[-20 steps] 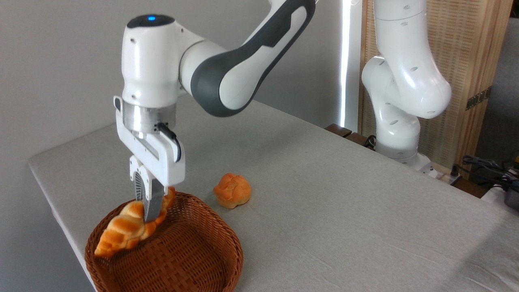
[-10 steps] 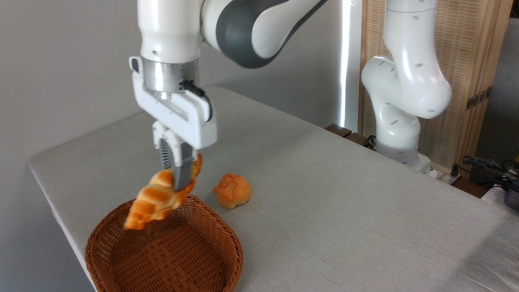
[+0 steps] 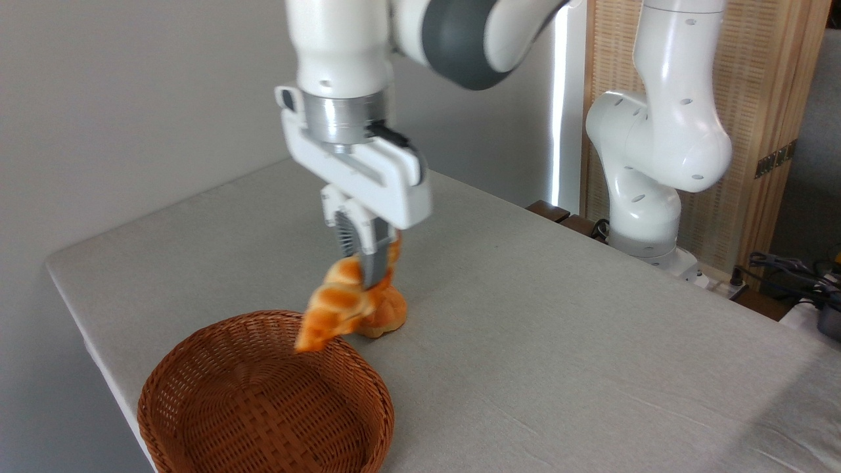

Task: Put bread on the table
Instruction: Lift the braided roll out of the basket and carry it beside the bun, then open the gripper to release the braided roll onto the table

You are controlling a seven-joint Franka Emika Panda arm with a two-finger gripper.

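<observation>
Fingers [image 3: 376, 259] clamped on upper part of long braided golden-orange bread [image 3: 338, 305], which hangs tilted, low end over far rim of round brown wicker basket [image 3: 263, 401]. Small round orange bun [image 3: 389, 314] partly hidden behind it. Light grey cloth table [image 3: 558, 328] open right of basket; near-left edge close.

You see the bread [image 3: 341, 305] motion-blurred, covering most of the bun [image 3: 389, 314] (only its right side shows); basket [image 3: 197, 368] cropped below.
</observation>
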